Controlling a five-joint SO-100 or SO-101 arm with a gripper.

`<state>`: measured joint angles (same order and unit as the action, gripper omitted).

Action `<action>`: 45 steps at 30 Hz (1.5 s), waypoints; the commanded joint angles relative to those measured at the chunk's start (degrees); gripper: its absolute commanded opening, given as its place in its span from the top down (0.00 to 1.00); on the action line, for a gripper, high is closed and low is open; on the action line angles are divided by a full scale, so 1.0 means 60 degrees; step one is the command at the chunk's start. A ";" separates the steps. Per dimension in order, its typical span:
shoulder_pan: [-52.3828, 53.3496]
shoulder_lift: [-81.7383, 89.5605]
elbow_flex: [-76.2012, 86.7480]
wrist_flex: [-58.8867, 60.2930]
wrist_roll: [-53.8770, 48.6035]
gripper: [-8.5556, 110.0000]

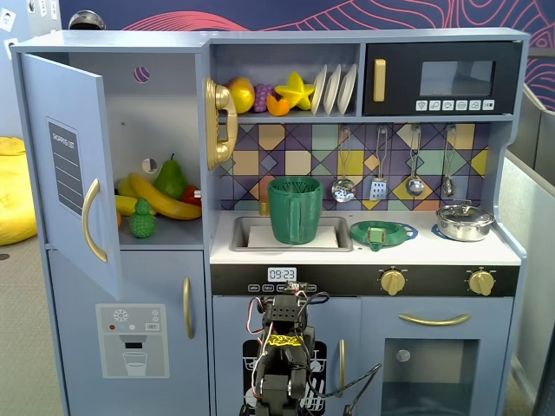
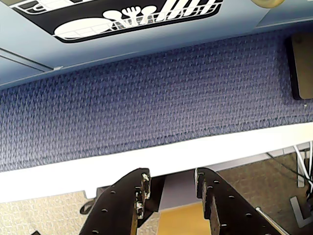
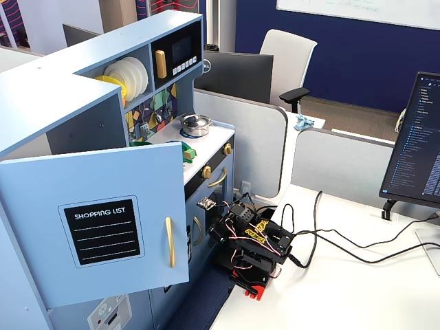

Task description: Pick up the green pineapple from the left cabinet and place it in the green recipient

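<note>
Green pineapple [image 1: 143, 220]: it sits on the shelf inside the left cabinet [image 1: 165, 104], at the near left of the fruit pile, in a fixed view.
Fruit beside it: yellow bananas [image 1: 160, 200] lie just behind it, and a dark green pear [image 1: 171, 178] stands farther back.
Cabinet door [image 1: 69, 165]: it stands wide open to the left, with a gold handle [image 1: 90, 221] and a grey list label [image 1: 65, 166]. The other fixed view shows the label reads "Shopping List" [image 3: 102, 230].
Green recipient [image 1: 295, 210]: it stands upright in the sink [image 1: 247, 234] on the worktop [image 1: 451, 250], well to the right of the pineapple.
Green strainer [image 1: 382, 233]: it lies flat just right of the sink.
Arm [image 1: 282, 347]: it is folded low in front of the kitchen, far below the shelf.
Fingers [image 2: 169, 183]: they are apart and hold nothing in the wrist view, and point down at a blue mat [image 2: 146, 98].
</note>
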<state>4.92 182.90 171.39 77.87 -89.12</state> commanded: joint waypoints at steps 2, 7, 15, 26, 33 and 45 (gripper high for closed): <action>0.0278 -0.0132 0.0059 0.1655 0.0132 0.93; 0.0278 -0.0132 0.0059 0.1655 0.0132 0.93; -0.1685 -0.0234 0.0044 -0.0601 0.0410 0.93; -0.7910 -0.3281 -0.3120 -0.9961 -0.1904 0.93; -0.8584 -0.5815 -0.6284 -1.0400 -0.2417 0.92; -0.8159 -0.8555 -0.8877 -1.1748 -0.0176 0.68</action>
<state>-45.53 134.65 124.10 12.57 -92.99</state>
